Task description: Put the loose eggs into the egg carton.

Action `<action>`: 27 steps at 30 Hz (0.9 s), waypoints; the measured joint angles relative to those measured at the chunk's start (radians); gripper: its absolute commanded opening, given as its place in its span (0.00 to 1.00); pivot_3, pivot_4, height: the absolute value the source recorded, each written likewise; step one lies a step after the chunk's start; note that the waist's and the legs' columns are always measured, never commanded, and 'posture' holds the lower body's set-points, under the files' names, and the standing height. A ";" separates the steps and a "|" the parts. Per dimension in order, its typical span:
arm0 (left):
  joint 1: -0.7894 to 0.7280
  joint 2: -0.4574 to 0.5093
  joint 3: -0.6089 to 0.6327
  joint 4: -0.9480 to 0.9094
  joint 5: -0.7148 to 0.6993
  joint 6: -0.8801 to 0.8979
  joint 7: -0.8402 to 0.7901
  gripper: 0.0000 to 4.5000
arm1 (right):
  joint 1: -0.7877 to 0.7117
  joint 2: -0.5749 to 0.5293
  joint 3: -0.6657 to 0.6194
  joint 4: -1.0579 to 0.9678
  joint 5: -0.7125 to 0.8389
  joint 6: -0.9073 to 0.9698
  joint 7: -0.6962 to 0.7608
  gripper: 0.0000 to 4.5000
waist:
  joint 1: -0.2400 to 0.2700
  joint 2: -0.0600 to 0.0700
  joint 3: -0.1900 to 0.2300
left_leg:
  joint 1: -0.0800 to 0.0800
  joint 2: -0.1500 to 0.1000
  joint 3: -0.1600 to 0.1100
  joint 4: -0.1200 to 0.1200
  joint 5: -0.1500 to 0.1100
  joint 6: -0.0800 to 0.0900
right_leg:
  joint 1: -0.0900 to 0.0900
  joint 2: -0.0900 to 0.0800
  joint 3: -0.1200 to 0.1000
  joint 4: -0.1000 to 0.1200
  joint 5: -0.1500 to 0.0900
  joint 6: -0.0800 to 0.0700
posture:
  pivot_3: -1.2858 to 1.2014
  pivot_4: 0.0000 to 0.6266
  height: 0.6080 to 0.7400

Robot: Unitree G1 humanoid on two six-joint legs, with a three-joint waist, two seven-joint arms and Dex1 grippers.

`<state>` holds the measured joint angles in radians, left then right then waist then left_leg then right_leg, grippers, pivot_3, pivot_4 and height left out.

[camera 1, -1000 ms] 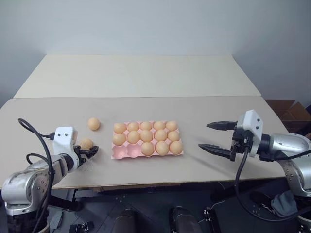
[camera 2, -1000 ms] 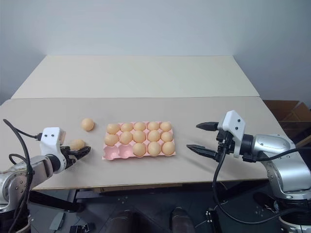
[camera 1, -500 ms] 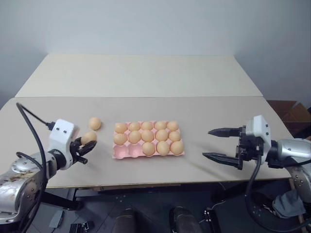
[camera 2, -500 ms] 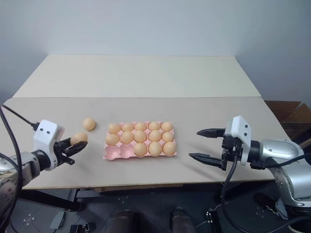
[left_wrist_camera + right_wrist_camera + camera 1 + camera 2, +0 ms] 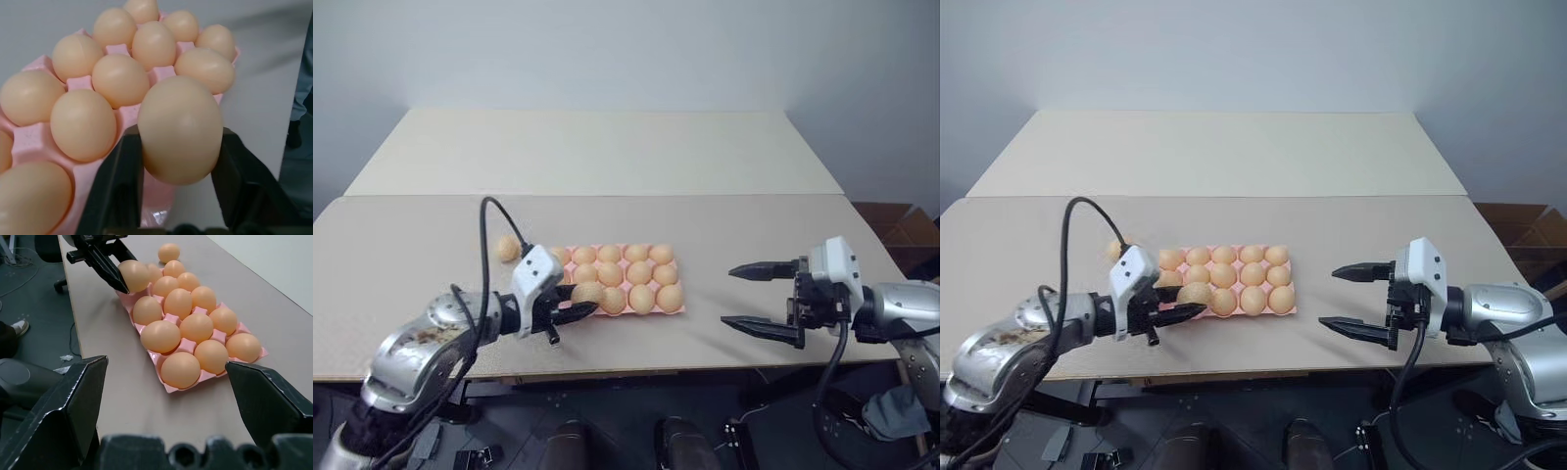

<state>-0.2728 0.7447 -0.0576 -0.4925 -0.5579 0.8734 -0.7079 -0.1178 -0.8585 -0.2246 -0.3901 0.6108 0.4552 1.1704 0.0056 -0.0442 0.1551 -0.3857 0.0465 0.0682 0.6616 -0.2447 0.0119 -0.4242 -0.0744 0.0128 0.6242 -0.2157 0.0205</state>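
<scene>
Left gripper [image 5: 576, 305] clamps an egg [image 5: 588, 293] (over the carton [image 5: 675, 307]); right gripper [image 5: 762, 299] gapes, empty.

1. Eggs [image 5: 180, 128]: smooth shells, faint satin sheen.
2. Egg carton [image 5: 172, 385]: pink, moulded, slightly glossy plastic.
3. Table [image 5: 607, 157]: matt beige board.
4. Gripper fingers [image 5: 266, 394]: matt black plastic.

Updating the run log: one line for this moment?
left gripper: shut on egg over egg carton | right gripper: open | one loose egg on table
</scene>
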 measured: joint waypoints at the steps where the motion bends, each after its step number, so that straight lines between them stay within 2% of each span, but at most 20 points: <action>1: -0.003 0.000 -0.001 0.001 0.004 0.002 -0.001 0.73 | 0.006 0.000 0.000 -0.005 0.000 0.000 -0.005 1.00 | 0.000 0.000 0.000 | 0.000 0.000 0.000 0.000 0.000 0.000 | 0.000 0.000 0.000 0.000 0.000 0.000 | 0.52 0.24 1.00; 4: -0.002 0.009 0.005 0.002 0.004 0.007 -0.003 0.96 | 0.020 0.000 -0.004 -0.017 0.001 0.000 -0.019 1.00 | 0.001 0.000 0.000 | 0.000 0.000 0.000 0.000 0.000 0.000 | 0.000 0.000 0.000 0.000 0.000 0.000 | 0.52 0.24 1.00; 5: -0.001 0.011 0.015 0.001 0.004 0.011 -0.003 0.99 | 0.023 0.000 -0.007 -0.021 0.001 0.000 -0.023 1.00 | 0.001 0.000 0.000 | 0.000 0.000 0.000 0.000 0.000 0.000 | 0.000 -0.001 0.000 0.000 0.000 0.000 | 0.52 0.24 1.00; 11: 0.036 0.053 0.106 -0.042 0.002 0.003 -0.009 0.99 | 0.038 0.000 -0.020 -0.036 0.002 0.000 -0.040 1.00 | 0.002 0.000 0.000 | 0.000 0.000 0.000 0.000 0.000 0.000 | 0.000 -0.001 0.000 0.000 -0.002 0.003 | 0.52 0.24 1.00; 14: 0.102 0.075 0.235 -0.050 -0.022 -0.046 -0.044 0.99 | 0.037 0.000 -0.020 -0.039 0.003 0.000 -0.039 1.00 | -0.003 0.000 0.000 | 0.000 0.001 0.000 0.000 0.000 0.000 | 0.000 0.000 0.000 0.000 -0.002 0.002 | 0.52 0.24 1.00; 18: 0.275 0.104 0.458 -0.035 -0.023 -0.164 -0.137 0.99 | 0.033 -0.001 -0.020 -0.033 0.003 -0.002 -0.024 1.00 | -0.009 0.000 0.000 | 0.001 0.002 0.001 0.000 0.000 0.000 | 0.000 0.000 -0.001 0.001 -0.003 -0.001 | 0.52 0.24 1.00; 20: 0.346 0.109 0.518 -0.008 0.002 -0.214 -0.159 0.99 | 0.029 -0.001 -0.016 -0.026 0.002 -0.003 -0.018 1.00 | -0.007 0.001 0.000 | 0.001 0.002 0.001 0.000 0.000 0.000 | 0.000 -0.001 -0.001 0.001 -0.005 -0.004 | 0.52 0.24 1.00; 27: 0.634 0.035 0.789 0.030 -0.008 -0.305 -0.248 0.99 | 0.005 -0.001 0.020 -0.004 0.002 -0.008 0.008 1.00 | -0.005 0.000 0.000 | 0.001 0.002 0.002 0.000 0.000 0.000 | 0.000 -0.002 -0.001 0.000 -0.007 -0.005 | 0.52 0.24 1.00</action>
<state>0.3610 0.7801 0.7311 -0.4628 -0.5662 0.5686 -0.9557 -0.1126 -0.8599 -0.2045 -0.3945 0.6123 0.4468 1.1783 0.0008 -0.0439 0.1553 -0.3846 0.0486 0.0703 0.6616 -0.2448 0.0117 -0.4245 -0.0764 0.0123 0.6243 -0.2226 0.0153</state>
